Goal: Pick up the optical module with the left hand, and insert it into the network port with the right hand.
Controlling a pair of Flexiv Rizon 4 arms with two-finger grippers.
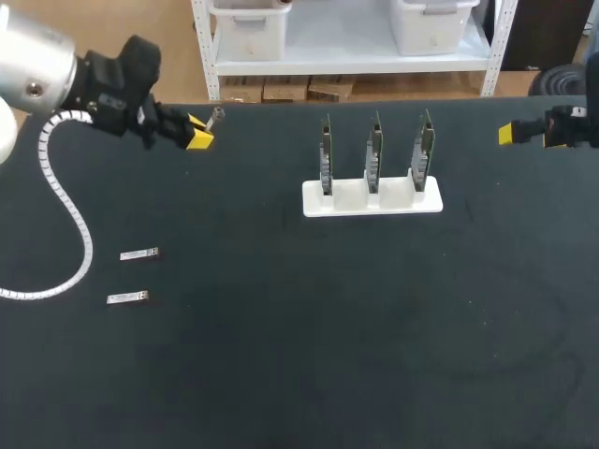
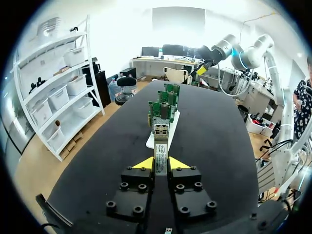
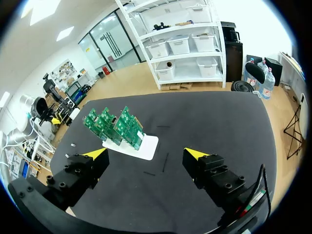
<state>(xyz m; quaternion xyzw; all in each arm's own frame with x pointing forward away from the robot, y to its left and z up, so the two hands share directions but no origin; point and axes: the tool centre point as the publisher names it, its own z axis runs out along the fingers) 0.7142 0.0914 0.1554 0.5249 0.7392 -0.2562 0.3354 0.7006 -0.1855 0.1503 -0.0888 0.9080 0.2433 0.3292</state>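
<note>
Left hand (image 1: 199, 132), 10 o'clock on table (image 1: 281, 355): clenched on optical module (image 2: 161, 155); the grip is shown in left wrist view and head view. Right hand (image 3: 146, 154), 2 o'clock: released, fingers spread wide. Network cards (image 1: 373, 154), 12 o'clock. Two spare modules (image 1: 140, 253), 9 o'clock, are shown plainly in head view.

optical module (image 2: 161, 152): slim silver bar, held between left gripper (image 2: 161, 165) fingers, sticking out forward
spare modules (image 1: 139, 253): two, lying flat
network port (image 2: 161, 129): metal cage on green card (image 2: 161, 111), upright in white stand (image 1: 372, 199)
</note>
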